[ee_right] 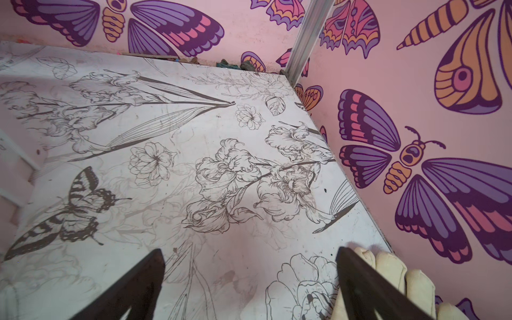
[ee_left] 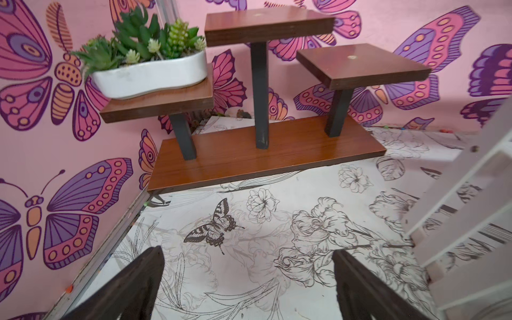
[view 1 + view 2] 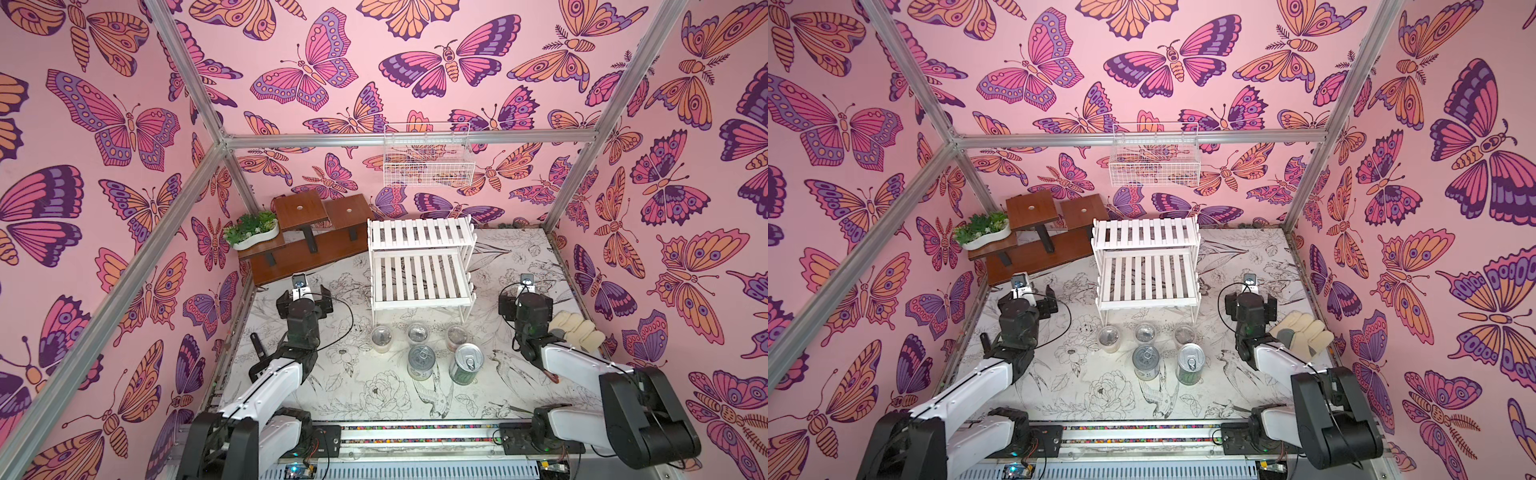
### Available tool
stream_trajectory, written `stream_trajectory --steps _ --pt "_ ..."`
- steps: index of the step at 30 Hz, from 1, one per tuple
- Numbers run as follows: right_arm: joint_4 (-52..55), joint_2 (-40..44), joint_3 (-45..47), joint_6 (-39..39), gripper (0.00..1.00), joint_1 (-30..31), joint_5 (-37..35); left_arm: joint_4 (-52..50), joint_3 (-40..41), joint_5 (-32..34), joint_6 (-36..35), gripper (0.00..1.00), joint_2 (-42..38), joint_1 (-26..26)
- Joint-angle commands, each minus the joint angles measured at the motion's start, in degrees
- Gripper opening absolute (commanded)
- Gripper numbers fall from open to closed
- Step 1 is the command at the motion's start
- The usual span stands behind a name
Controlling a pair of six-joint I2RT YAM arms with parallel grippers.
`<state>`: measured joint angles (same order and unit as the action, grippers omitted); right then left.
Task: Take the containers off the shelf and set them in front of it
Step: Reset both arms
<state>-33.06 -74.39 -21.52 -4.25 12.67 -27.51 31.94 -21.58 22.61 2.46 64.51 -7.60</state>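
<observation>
The white slatted shelf [image 3: 419,257] stands mid-table with both tiers bare. In front of it stand three clear lidded cups in a row [image 3: 381,336] [image 3: 417,332] [image 3: 457,333]. Nearer the front are two pull-tab cans, a pale one [image 3: 421,360] and a dark green striped one [image 3: 468,361]. My left gripper [image 2: 248,249] hangs open over bare table left of the shelf [image 2: 471,194], facing the brown stand. My right gripper [image 1: 250,250] is open over bare table right of the shelf [image 1: 16,166]. Nothing sits between either pair of fingers.
A brown stepped stand [image 3: 307,232] with a white planter [image 3: 253,232] fills the back left corner. A white wire basket [image 3: 428,160] hangs on the back wall. A cream padded glove [image 3: 575,330] lies by the right wall, beside my right arm.
</observation>
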Motion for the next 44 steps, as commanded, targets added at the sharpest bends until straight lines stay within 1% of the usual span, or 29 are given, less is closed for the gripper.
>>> stream_trajectory --steps 1,4,5,6,8,10,12,13,15,17,20,23,26,28,30,35,37,44 --pt "-7.6 -1.3 1.1 -1.6 0.99 -1.0 0.1 5.2 0.7 -3.4 1.5 0.97 4.5 2.4" --pt "-13.6 -2.9 2.6 -2.6 0.99 -1.7 0.8 6.7 0.7 -5.5 1.6 0.97 6.4 4.8" --pt "-15.9 -4.0 3.2 -2.0 0.99 -2.4 2.1 8.0 1.0 -6.1 2.0 0.97 7.4 5.8" --pt "-18.5 -5.7 3.7 -1.1 0.99 -3.4 3.1 9.0 1.4 -6.9 2.8 0.97 9.9 6.7" --pt "-23.7 -8.8 4.5 -0.8 0.99 -4.0 3.3 12.9 1.9 -8.0 3.6 0.97 12.4 7.9" --pt "-23.6 -8.8 4.5 -0.7 0.99 -4.3 3.6 15.2 2.2 -8.8 4.1 0.97 14.1 8.5" --pt "-22.3 -7.6 5.1 0.3 0.99 -5.7 7.1 18.0 2.2 -9.5 4.4 0.97 16.5 9.0" --pt "-24.0 -8.3 5.7 0.9 0.99 -6.5 8.6 19.1 4.3 -10.0 4.3 0.97 17.3 9.1" --pt "-29.1 -11.9 6.6 1.6 0.99 -8.3 11.7 20.4 4.0 -11.5 3.8 0.97 19.1 9.2" --pt "-31.9 -14.2 6.1 1.3 0.99 -8.2 11.6 21.7 3.9 -11.9 3.6 0.97 20.6 9.2" --pt "-22.4 -10.5 4.4 2.1 0.99 -8.3 11.2 23.4 3.9 -12.2 3.6 0.97 22.8 9.2" --pt "-24.0 -12.8 3.1 3.4 0.99 -8.1 6.1 23.4 3.3 -12.1 3.6 0.98 23.9 9.2" --pt "-19.4 -11.2 2.2 4.1 0.99 -8.1 5.8 22.3 3.3 -11.9 3.7 0.98 23.5 9.2" --pt "-22.0 -12.0 2.8 3.6 0.99 -8.1 5.7 22.2 3.3 -11.9 3.7 0.99 23.6 9.2" --pt "-20.2 -11.3 2.5 3.8 0.99 -8.1 5.9 22.0 3.3 -11.8 3.8 0.99 23.6 9.2" --pt "-20.6 -11.8 2.2 3.6 0.99 -8.1 5.8 21.7 3.3 -11.8 3.7 0.99 23.5 9.2" --pt "-19.8 -11.6 2.0 3.8 0.99 -8.2 6.0 20.9 1.2 -11.9 3.7 0.99 23.6 9.2" --pt "-19.4 -11.7 1.8 3.9 0.99 -8.4 6.3 20.1 0.8 -12.2 3.6 1.00 23.6 9.2"
